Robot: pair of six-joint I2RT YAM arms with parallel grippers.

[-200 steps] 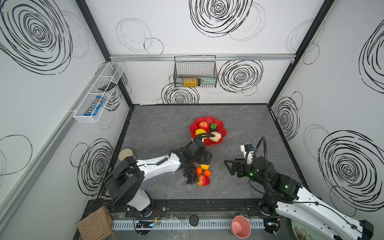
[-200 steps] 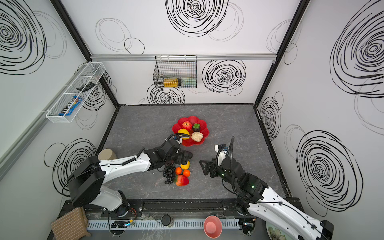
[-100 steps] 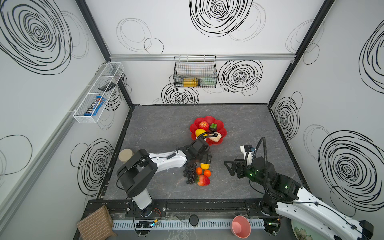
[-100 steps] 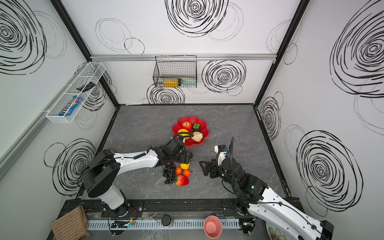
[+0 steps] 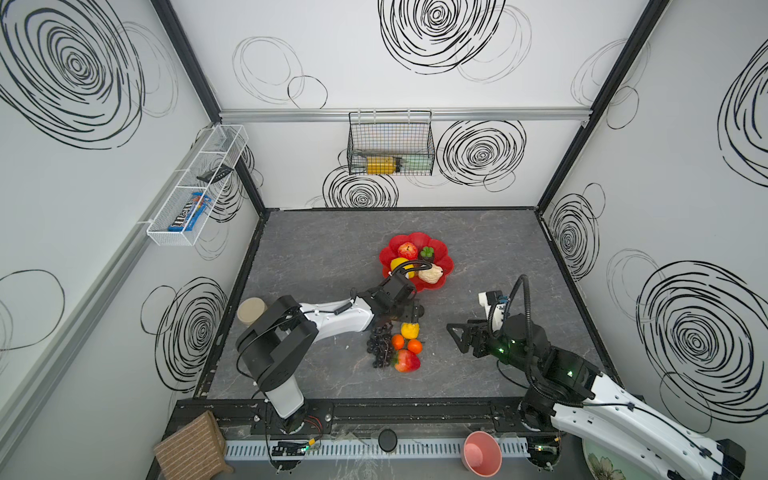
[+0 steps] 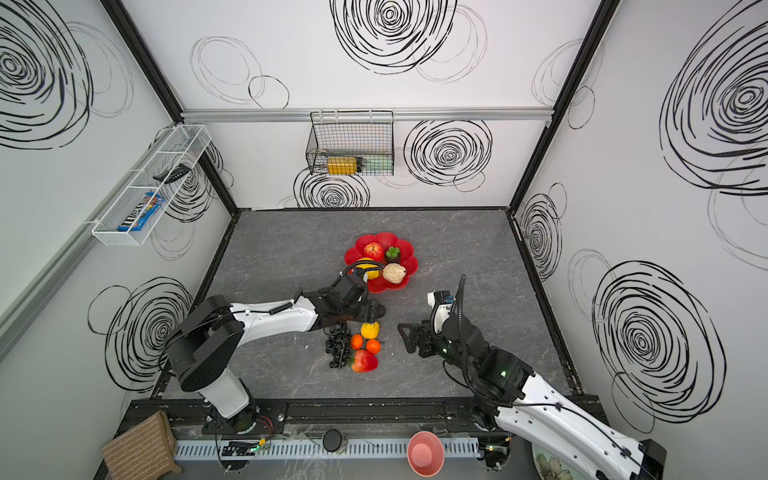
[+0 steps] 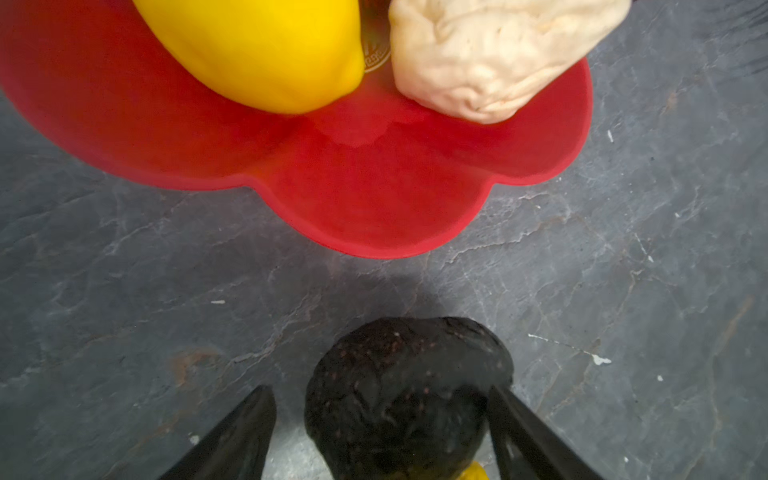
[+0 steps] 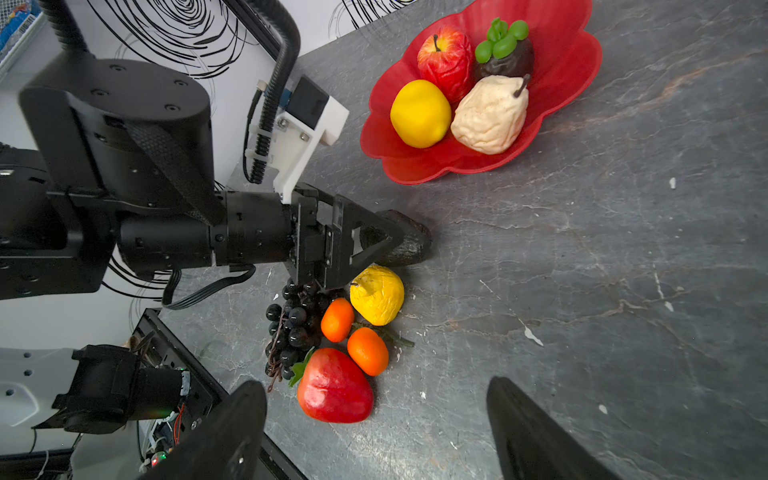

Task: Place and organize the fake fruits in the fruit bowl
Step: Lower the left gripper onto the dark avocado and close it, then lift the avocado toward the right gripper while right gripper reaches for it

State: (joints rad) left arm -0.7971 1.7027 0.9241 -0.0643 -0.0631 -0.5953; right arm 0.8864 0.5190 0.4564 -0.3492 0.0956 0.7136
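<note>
Grey marbled tabletop (image 5: 316, 257), inside white walls (image 5: 540, 62) scribbled with black swirls. Clock directions are read off the top views.

Bowl: the red, petal-rimmed fruit bowl (image 5: 447, 262) sits just toward 12 o'clock of the tabletop's centre. It holds four pieces:
- red apple (image 5: 408, 250) at 11 o'clock
- mangosteen (image 5: 427, 253) at 1 o'clock
- lemon (image 5: 400, 265) at 9 o'clock
- cream wrinkled fruit (image 5: 431, 274) at 4 o'clock

Avocado: the avocado (image 7: 407, 365) lies on the tabletop at 6 o'clock of the bowl, near the rim but apart from it.

Left claw: the left claw (image 7: 380, 392) straddles the avocado with its fingers apart. The left wrist view shows a strip of tabletop between one finger and the skin. The other finger sits at or against the skin, so the claw is not clamped.

Loose group, at 6 o'clock of the avocado:
- second lemon (image 8: 377, 300), just beside the avocado
- orange (image 8: 337, 319) and second orange (image 8: 368, 351), below that lemon
- strawberry (image 8: 334, 386) at the group's 6 o'clock end
- grape bunch (image 8: 293, 324) along the group's 9 o'clock side

Right claw: the right claw (image 8: 374, 384) is at 3 o'clock of the group and apart from it, with its fingers spread wide and empty.
</note>
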